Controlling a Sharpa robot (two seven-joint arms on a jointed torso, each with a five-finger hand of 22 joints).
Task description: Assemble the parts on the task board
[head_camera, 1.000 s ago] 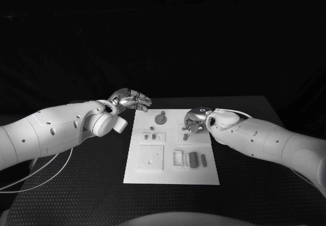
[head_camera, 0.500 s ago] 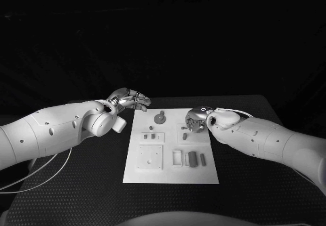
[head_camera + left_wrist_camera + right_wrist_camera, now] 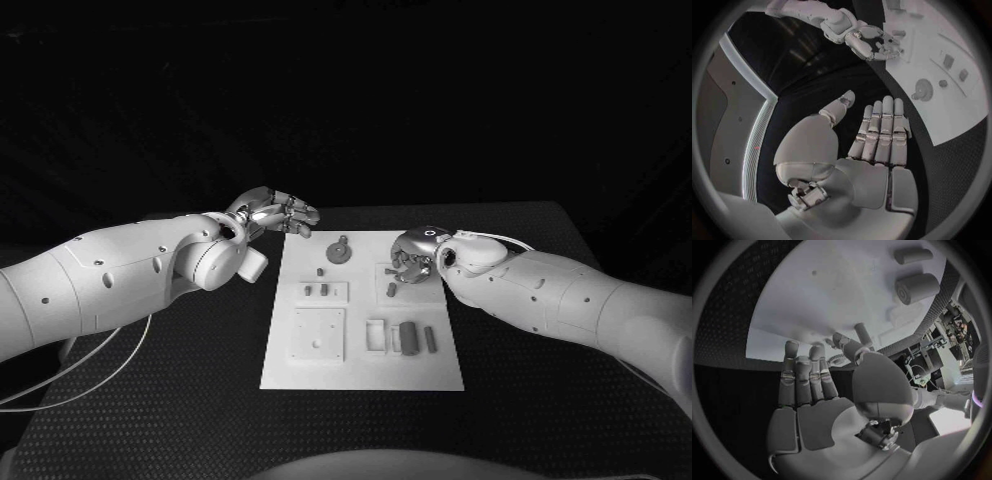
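Lying flat mid-table: task board, near edge facing the robot, bare black table running wide on both sides. Hovering off the board's far left corner: left hand, fingers straight and together, thumb apart, holding nothing. Hovering over the board's right edge at the far end: right hand, fingers extended, apparently gripping nothing. Standing near the far end: round part. Lying below the right hand: small dark peg. Resting at the near right: two dark bars. Remaining partly hidden by the right hand: parts beneath it, too small to identify.
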